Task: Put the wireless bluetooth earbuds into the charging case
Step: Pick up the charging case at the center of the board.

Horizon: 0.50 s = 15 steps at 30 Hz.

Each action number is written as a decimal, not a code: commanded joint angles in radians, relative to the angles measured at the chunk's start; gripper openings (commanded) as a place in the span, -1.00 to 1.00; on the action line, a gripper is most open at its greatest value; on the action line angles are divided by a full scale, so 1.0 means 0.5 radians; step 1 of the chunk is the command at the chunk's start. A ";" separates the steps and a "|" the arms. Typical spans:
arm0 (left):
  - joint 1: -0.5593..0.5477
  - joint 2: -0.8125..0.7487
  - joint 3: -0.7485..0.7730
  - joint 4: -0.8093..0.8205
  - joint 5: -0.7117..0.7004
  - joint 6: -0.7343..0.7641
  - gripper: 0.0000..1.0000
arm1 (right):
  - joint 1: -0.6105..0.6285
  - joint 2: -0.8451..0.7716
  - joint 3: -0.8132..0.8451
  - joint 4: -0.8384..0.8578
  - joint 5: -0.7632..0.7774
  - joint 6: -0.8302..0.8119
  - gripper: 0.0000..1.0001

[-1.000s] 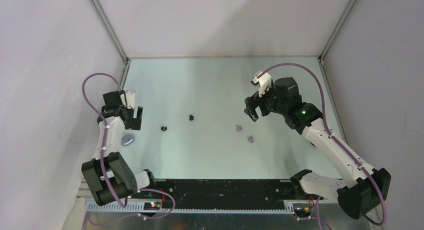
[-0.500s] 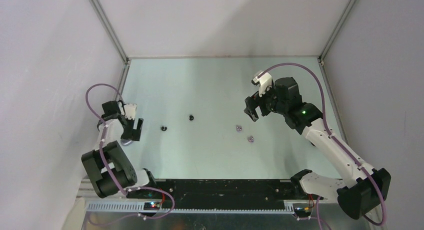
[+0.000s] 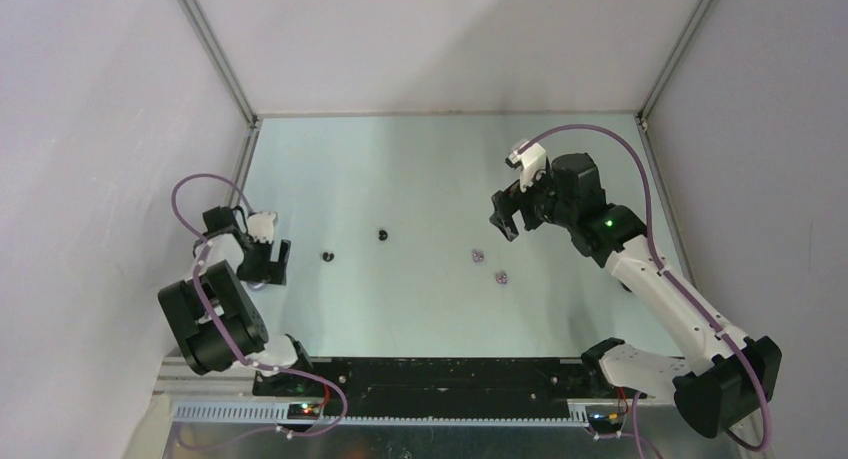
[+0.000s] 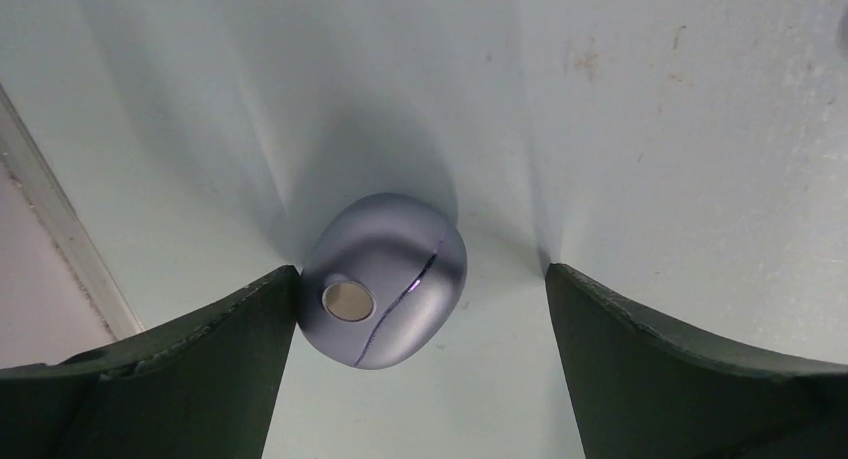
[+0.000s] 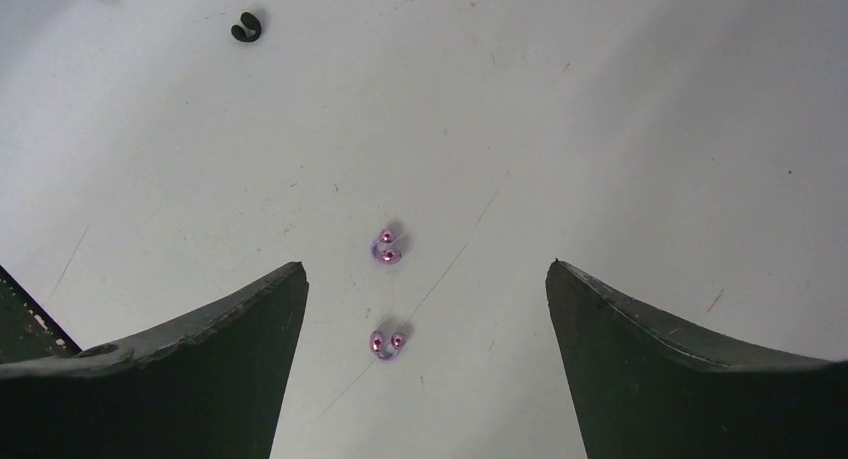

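Left jaws wide, straddling the charging case [image 4: 385, 279] on the worktop [image 4: 650, 129], one finger touching it | case: smooth lilac pebble, shut, seam slanting, round metal disc on its near face | right jaws wide, raised over two purple earbuds [image 5: 386, 246], glossy curled hooks | two black earbuds [image 5: 245, 26] lie further left, apart

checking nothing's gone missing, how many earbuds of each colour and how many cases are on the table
black earbuds: 2
purple earbuds: 2
charging case: 1
total: 5
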 commanded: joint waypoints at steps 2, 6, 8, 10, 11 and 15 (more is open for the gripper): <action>0.018 -0.153 -0.049 -0.062 0.143 0.041 0.97 | -0.014 -0.020 -0.001 0.081 -0.030 0.023 0.87; 0.016 -0.268 -0.054 -0.202 0.254 0.080 0.97 | -0.013 -0.025 -0.002 0.081 -0.034 0.023 0.87; 0.018 -0.301 -0.040 -0.256 0.303 0.091 0.97 | -0.015 -0.030 -0.003 0.079 -0.036 0.023 0.87; 0.019 -0.328 -0.021 -0.301 0.349 0.092 0.97 | -0.016 -0.037 -0.002 0.080 -0.035 0.024 0.87; 0.018 -0.337 -0.009 -0.316 0.365 0.091 0.97 | -0.020 -0.037 -0.002 0.080 -0.033 0.025 0.87; 0.019 -0.396 0.022 -0.382 0.437 0.097 0.97 | -0.029 -0.049 -0.002 0.078 -0.047 0.029 0.87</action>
